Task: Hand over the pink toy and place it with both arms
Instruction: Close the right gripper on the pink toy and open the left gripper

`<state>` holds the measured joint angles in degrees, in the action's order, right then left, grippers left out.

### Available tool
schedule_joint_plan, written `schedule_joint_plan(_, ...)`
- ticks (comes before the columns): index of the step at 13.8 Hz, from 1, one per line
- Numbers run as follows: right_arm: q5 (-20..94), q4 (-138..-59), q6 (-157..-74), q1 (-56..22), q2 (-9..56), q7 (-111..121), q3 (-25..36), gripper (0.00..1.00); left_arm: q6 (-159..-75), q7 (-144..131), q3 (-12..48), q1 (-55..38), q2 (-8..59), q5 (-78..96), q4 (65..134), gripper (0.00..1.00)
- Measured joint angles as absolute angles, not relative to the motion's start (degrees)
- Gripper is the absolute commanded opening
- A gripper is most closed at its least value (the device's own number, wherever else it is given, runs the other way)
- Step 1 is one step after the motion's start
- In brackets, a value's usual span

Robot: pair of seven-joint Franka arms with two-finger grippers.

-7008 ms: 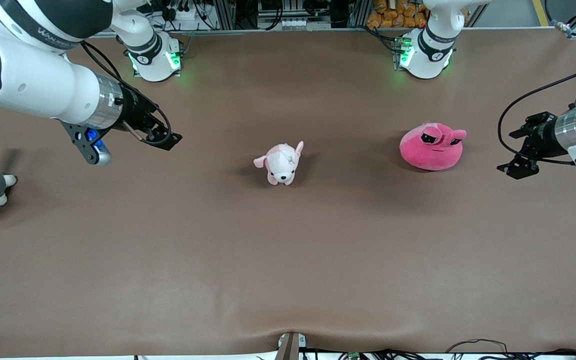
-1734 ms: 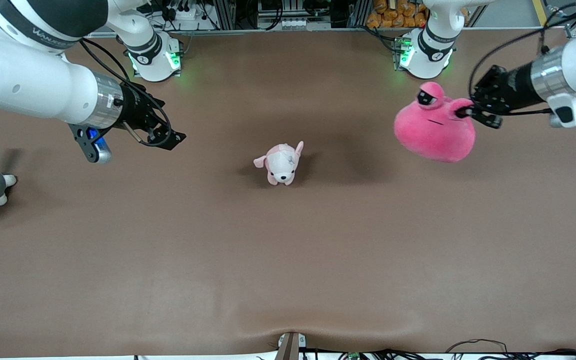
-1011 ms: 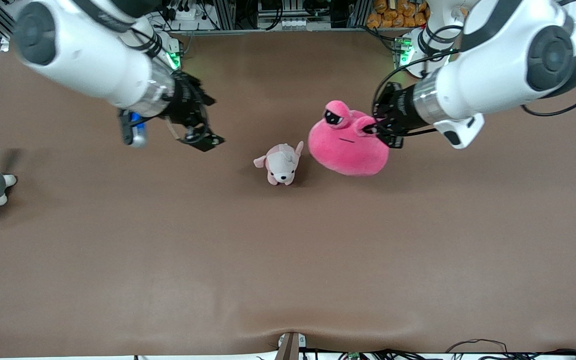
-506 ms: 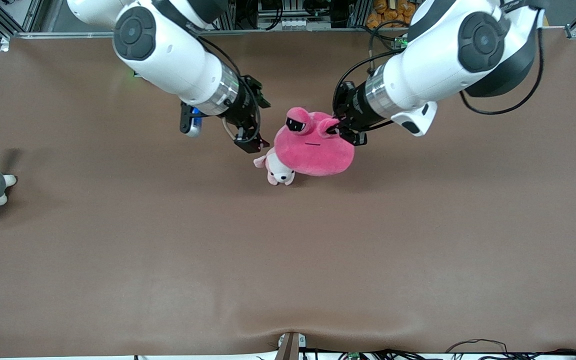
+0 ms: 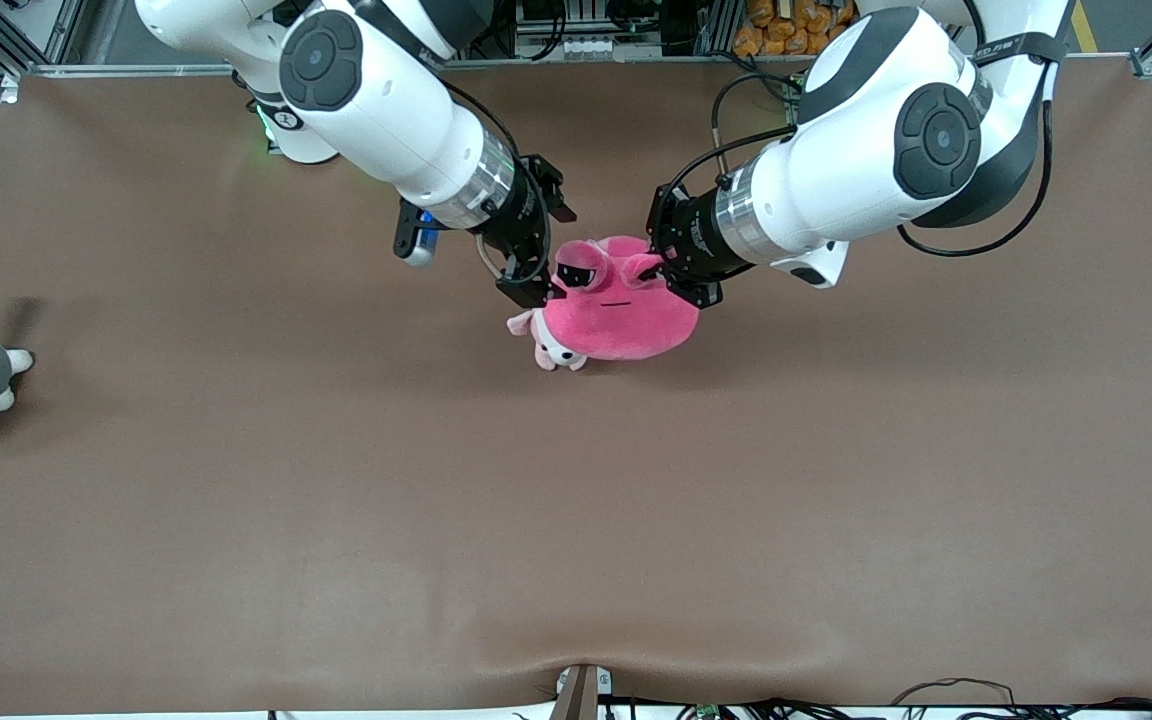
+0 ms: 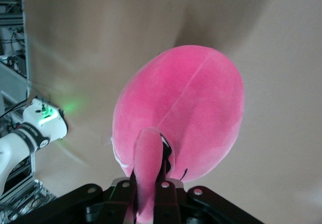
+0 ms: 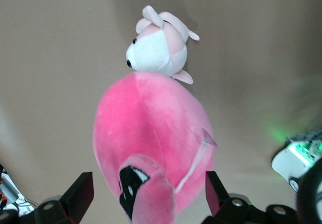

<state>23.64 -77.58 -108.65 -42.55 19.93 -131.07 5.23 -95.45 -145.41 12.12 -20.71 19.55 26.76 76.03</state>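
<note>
Plush pink toy (image 5: 621, 320) hangs soft and light over mid-table, well in from every edge, left gripper (image 5: 664, 272) pinching one eye stalk; I'd take the other between right gripper's (image 5: 534, 290) wide-spread fingers.

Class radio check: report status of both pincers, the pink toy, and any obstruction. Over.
Left pincer shut on pink toy eye stalk, over table middle. Right pincer open astride other stalk. Puppy plush lies directly beneath.

White arms (image 5: 386, 100) (black joints, silver wrists)
</note>
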Motion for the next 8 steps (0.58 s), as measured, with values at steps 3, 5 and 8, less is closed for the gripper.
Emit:
schedule_joint_plan(3, 16.91, -77.58, -109.41, -44.25, 20.15, -133.19, 5.22, 0.0, -95.45, -146.12, 12.14, -20.74, 19.55, 27.16, 75.81, 0.0)
schedule_joint_plan(5, 14.83, -77.56, -109.63, -44.79, 20.15, -133.84, 5.24, 0.0, -95.45, -146.17, 12.15, -21.01, 19.55, 27.21, 75.78, 0.0)
schedule_joint_plan(8, 14.67, -77.33, -109.84, -44.54, 20.14, -134.73, 6.01, 0.0, -95.45, -146.22, 12.17, -21.25, 19.55, 27.34, 75.66, 0.03)
